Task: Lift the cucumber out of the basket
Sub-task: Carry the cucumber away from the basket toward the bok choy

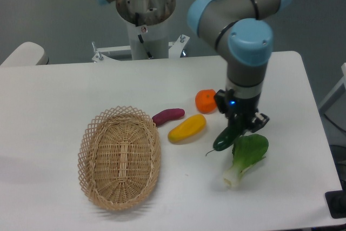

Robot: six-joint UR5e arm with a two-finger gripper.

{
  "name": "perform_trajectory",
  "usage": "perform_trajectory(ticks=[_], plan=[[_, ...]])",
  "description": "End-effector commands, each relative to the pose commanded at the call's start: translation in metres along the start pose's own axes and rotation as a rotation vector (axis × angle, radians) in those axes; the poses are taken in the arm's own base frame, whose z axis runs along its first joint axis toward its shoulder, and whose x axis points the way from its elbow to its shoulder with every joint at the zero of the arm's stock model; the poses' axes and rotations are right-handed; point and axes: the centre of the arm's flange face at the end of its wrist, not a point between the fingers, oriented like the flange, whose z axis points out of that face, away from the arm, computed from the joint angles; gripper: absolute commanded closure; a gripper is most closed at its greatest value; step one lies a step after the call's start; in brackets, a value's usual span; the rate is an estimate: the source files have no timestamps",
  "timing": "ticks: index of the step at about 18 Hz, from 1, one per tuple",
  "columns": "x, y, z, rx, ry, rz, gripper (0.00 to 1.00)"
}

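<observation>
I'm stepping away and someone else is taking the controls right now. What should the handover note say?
Gripper: shut on the cucumber, which hangs tilted from it well above the table.
Cucumber: out of the basket, held well to the right of it, right beside the leafy top of the bok choy.
Basket: holds nothing now.
Done: the cucumber is picked up and clear of the basket.
Left: nothing of the pick itself; keep the grip firm.
</observation>
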Motion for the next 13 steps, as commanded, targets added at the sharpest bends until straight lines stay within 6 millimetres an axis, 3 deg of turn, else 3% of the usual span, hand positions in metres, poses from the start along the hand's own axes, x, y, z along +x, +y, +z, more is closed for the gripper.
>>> perform_trajectory(ticks=[13], plan=[[-0.0031,0.0085,-0.0003,-0.002,-0.003,-0.011,0.82]])
